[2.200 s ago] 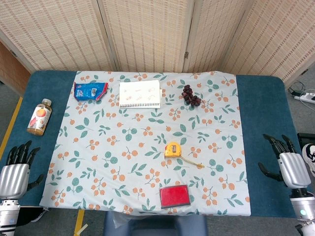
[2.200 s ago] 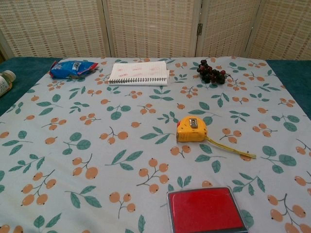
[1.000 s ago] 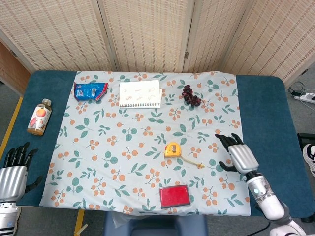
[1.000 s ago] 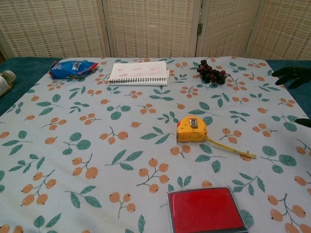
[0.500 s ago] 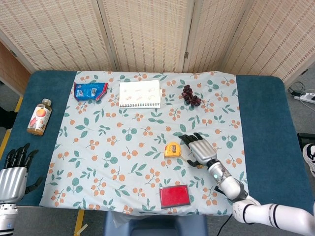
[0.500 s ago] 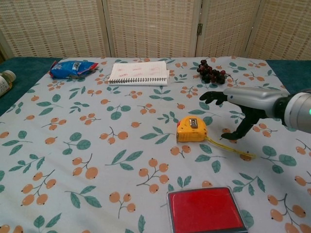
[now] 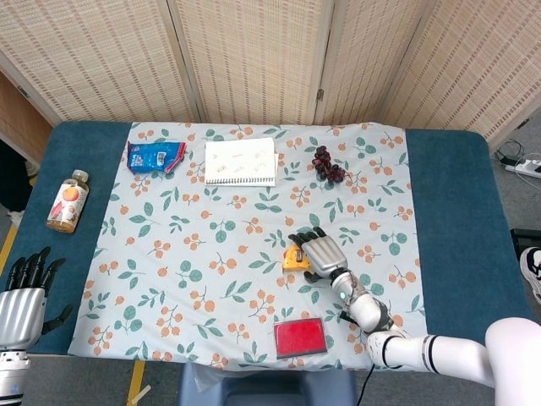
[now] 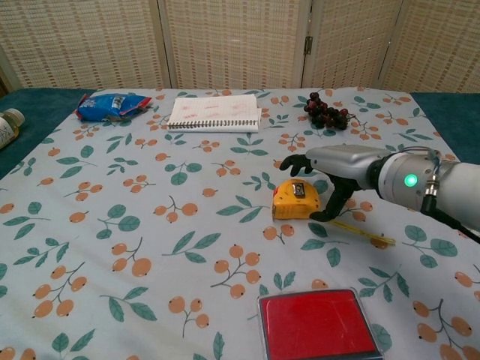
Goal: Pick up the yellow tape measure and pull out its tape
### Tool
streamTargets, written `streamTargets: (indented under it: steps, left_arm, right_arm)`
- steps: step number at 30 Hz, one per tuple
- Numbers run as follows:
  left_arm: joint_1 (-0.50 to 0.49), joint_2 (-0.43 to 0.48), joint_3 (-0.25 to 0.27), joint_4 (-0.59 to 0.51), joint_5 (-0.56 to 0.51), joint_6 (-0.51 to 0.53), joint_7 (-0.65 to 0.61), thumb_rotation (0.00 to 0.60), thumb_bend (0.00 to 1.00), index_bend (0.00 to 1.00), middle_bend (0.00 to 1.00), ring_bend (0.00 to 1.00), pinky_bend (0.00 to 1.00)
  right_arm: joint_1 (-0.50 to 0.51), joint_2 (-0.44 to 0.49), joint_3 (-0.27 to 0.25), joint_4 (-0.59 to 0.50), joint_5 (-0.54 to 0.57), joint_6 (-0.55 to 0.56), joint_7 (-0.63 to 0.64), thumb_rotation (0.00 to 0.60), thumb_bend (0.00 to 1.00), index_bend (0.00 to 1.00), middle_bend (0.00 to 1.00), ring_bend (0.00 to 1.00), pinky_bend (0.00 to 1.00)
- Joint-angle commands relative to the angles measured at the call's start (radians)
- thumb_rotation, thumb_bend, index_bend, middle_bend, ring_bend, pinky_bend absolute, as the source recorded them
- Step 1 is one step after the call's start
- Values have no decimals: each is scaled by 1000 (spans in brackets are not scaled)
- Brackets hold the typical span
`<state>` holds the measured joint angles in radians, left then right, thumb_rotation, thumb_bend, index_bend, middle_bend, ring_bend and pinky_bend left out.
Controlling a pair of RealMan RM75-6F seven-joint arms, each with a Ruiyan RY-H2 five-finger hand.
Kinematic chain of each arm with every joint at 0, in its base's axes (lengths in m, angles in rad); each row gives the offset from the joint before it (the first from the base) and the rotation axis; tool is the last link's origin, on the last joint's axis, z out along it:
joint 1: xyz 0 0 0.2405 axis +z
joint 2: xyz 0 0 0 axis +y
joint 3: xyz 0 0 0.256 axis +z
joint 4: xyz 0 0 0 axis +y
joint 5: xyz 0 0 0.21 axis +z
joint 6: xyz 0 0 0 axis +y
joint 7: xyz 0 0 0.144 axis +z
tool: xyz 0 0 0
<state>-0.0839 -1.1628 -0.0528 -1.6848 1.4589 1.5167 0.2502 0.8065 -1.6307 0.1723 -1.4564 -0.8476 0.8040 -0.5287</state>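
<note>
The yellow tape measure (image 8: 295,201) lies on the floral cloth (image 8: 150,225) near the table's middle, with a short length of yellow tape (image 8: 367,235) pulled out to its right. My right hand (image 8: 335,166) hovers just above and to the right of it, fingers spread over its top and thumb pointing down beside its right side; it grips nothing. In the head view the right hand (image 7: 322,251) covers the right part of the tape measure (image 7: 293,257). My left hand (image 7: 23,294) hovers open above the table's near left corner, far from it.
A red flat case (image 8: 316,324) lies near the front edge, below the tape measure. At the back are a spiral notebook (image 7: 241,161), dark grapes (image 7: 328,163) and a blue snack packet (image 7: 155,155). A juice bottle (image 7: 68,201) lies on the blue table at the left.
My right hand has swept in from the table's right edge to just over the tape measure. The tape measure and the left hand have stayed put.
</note>
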Motion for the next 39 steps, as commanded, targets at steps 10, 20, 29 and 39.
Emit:
streamTargets:
  steps: [10, 20, 29, 39]
  left_arm:
    - [-1, -2, -3, 6, -4, -4, -2, 600, 272, 194, 58, 77, 0]
    - [-16, -4, -16, 5, 1, -12, -15, 600, 272, 192, 58, 77, 0]
    - [-137, 7, -66, -61, 60, -125, -185, 600, 276, 182, 58, 81, 0]
    - [-327, -112, -164, -72, 64, -258, -267, 600, 277, 141, 58, 92, 0]
  right_arm:
    - [41, -37, -11, 44, 32, 7, -7, 600, 357, 188, 239, 184, 78]
    - [61, -67, 0, 73, 37, 19, 19, 600, 358, 416, 396, 297, 105]
    - [-12, -54, 50, 9, -106, 85, 269, 600, 358, 507, 466, 338, 116]
    - [-86, -141, 126, 51, -308, 174, 723, 600, 358, 525, 481, 347, 126]
